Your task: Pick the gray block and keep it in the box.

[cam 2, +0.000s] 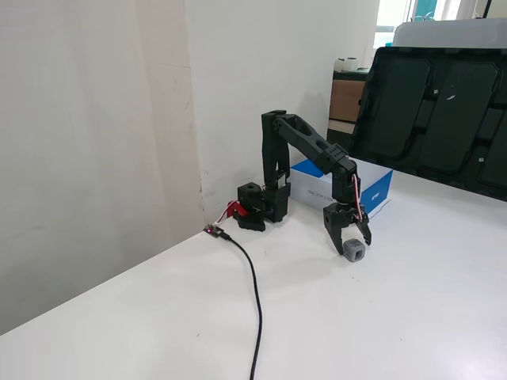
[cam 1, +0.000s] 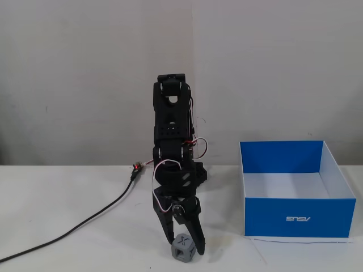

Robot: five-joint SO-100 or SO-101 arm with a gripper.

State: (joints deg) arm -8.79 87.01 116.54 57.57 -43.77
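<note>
The gray block (cam 1: pixel 183 247) is showing a dark X mark on its top face. The claw (cam 1: pixel 184 247) and arm (cam 1: pixel 173 147) are showing matte black, with white and red wires (cam 1: pixel 190 141) looping alongside. The box (cam 1: pixel 296 217) is showing bright blue outside, white inside, with a small white logo (cam 1: pixel 298 219). The bench (cam 1: pixel 68 215) is appearing white; the cable (cam 1: pixel 85 224) is appearing black.
</note>
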